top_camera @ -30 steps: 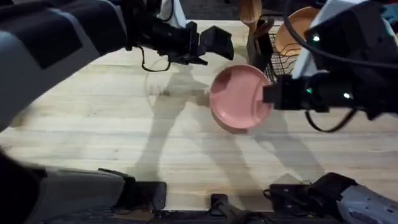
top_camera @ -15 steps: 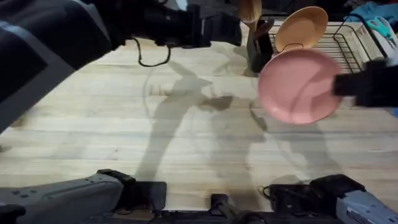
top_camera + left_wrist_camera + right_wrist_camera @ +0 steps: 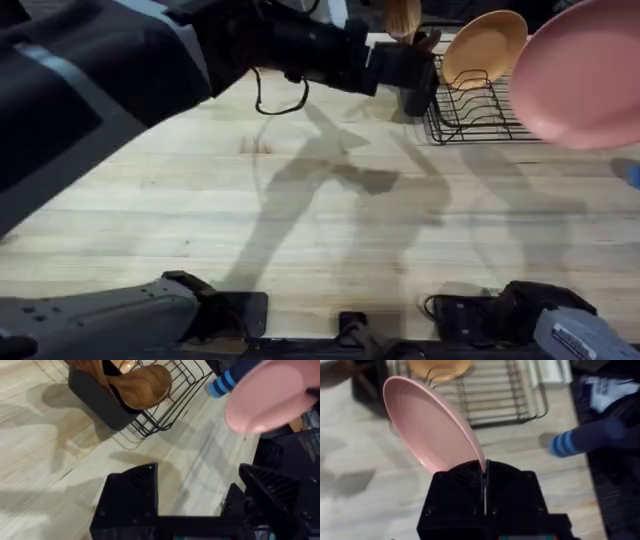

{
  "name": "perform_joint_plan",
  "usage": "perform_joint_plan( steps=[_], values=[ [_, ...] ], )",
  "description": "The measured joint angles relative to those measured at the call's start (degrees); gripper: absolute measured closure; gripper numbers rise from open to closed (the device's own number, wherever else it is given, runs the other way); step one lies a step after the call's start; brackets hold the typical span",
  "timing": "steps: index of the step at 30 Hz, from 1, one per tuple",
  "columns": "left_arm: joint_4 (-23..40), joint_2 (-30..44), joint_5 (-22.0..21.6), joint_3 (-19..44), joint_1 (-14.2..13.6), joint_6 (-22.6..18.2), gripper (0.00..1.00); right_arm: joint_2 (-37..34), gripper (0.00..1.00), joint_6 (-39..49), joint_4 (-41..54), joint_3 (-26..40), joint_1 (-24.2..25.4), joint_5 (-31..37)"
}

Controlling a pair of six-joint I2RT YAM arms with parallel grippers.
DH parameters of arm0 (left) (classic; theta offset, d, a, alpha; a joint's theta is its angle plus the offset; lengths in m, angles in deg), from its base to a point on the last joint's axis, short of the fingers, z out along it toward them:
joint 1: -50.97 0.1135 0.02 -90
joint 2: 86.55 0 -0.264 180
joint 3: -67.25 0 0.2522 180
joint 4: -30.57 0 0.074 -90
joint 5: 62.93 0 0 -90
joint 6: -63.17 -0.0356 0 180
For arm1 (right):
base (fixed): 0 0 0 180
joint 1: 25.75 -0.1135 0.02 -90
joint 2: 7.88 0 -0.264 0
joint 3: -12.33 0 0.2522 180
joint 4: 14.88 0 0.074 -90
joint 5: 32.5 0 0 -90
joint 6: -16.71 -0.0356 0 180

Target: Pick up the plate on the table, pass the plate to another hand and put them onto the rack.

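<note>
I am holding the plate [image 3: 432, 430] by its rim in the right jaws [image 3: 484, 472], pinched tight, lifted clear of the bench [image 3: 300, 200] near its far right corner, beside the rack [image 3: 470, 100]. Left jaws [image 3: 197, 495] are hanging spread and empty. Risk: edge-only grip, so the plate may pivot or clip the orange plate [image 3: 485, 45] during slotting.

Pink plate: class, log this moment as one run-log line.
stage: carrying to rack | plate: raised, gripped at rim by right end effector | left end effector: open, empty | rack: holds orange plate
</note>
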Motion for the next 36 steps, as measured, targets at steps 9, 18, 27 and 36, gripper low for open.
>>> perform_joint_plan(
  steps=[9, 18, 27, 36],
  values=[
    [0.0, 0.0, -1.17, 0.0, -2.28, -0.15, 0.006, -0.85, 0.972, 6.61, -12.02, 0.02, 3.51, 2.13],
    [0.45, 0.0, -1.19, 0.0, -2.95, -0.17, 0.006, -6.99, 0.971, 15.8, -22.02, 0.02, 4.86, 2.33],
    [7.91, 0.0, -1.39, 0.0, -2.95, -0.35, 0.006, -17.3, 0.97, 35.36, -35.64, 0.02, 4.88, 0.9],
    [12.64, 0.0, -1.43, 0.0, -2.95, -0.34, 0.006, -24.99, 0.971, 57.15, -37.12, 0.02, 4.97, -10.62]
  ],
)
